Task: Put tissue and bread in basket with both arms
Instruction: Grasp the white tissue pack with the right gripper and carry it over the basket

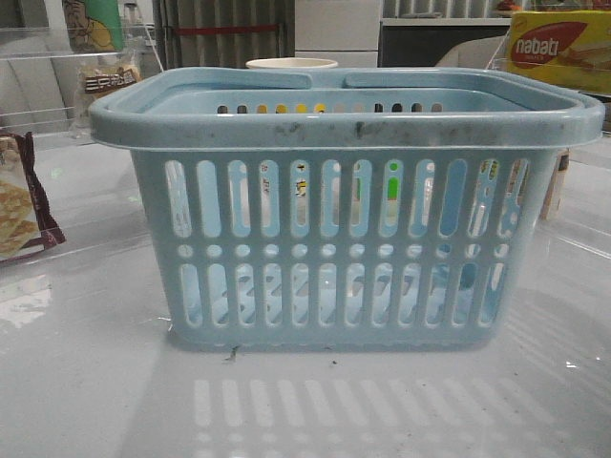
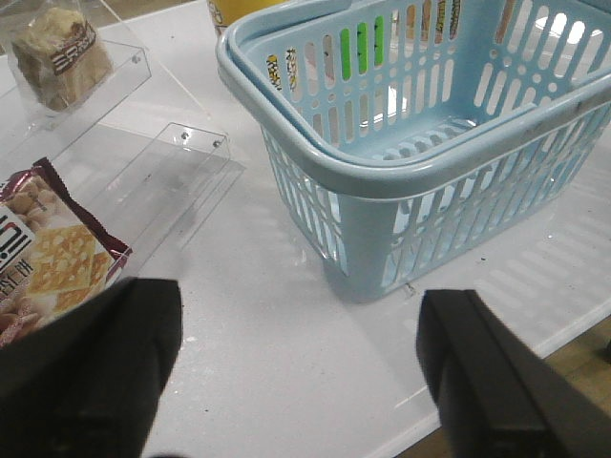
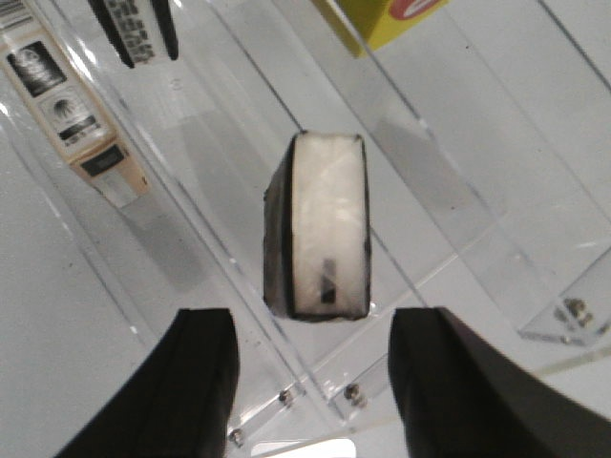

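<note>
The large pale blue basket (image 1: 344, 119) fills the middle of the front view, with neither gripper in sight there. The bread (image 1: 107, 81), a small clear packet with a dark label band, lies on a clear shelf at the back left. In the left wrist view my left gripper (image 2: 296, 372) hangs open over bare table, apart from the basket (image 2: 382, 176) and the bread (image 2: 62, 52). The right wrist view shows the tissue (image 3: 320, 224), a black-edged packet with a pale face, on a clear shelf. My right gripper (image 3: 315, 382) is open just short of it, not touching.
A maroon-edged cracker bag (image 1: 19, 200) lies left of the basket, beside clear acrylic shelves (image 2: 181, 181). A yellow nabati box (image 1: 558, 48) stands at the back right. Near the tissue are a beige carton (image 3: 72, 114) and a yellow box corner (image 3: 391, 19).
</note>
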`<state>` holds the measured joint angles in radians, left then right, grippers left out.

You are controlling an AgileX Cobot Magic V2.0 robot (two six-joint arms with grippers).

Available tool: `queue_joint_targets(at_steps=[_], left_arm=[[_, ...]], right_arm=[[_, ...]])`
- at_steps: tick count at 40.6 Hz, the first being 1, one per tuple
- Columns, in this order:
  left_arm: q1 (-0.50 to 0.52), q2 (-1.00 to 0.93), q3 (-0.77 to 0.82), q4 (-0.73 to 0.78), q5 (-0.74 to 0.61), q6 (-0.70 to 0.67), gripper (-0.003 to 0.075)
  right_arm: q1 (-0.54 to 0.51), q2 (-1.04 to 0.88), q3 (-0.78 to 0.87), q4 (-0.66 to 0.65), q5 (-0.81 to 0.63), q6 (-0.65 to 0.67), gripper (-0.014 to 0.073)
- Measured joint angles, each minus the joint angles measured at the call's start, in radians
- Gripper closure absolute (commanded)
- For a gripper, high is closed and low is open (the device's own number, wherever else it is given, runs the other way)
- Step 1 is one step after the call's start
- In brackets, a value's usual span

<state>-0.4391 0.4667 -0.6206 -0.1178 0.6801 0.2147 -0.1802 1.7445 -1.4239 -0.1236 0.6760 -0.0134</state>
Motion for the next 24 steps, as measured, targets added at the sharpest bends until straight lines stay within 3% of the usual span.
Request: queue_joint_targets(at_steps=[8,19,24], left_arm=[[0.0,0.0,0.0,0.0,0.0,0.0,0.016],[0.0,0.0,0.0,0.0,0.0,0.0,0.016],[0.0,0.0,0.0,0.0,0.0,0.0,0.016]], right_arm=[[0.0,0.046,-0.016,-0.015,-0.043,0.0,0.014],[0.0,0.077,-0.016,-0.017,-0.072,0.0,0.0375],[0.0,0.072,-0.016,-0.017,-0.072,0.0,0.0401]])
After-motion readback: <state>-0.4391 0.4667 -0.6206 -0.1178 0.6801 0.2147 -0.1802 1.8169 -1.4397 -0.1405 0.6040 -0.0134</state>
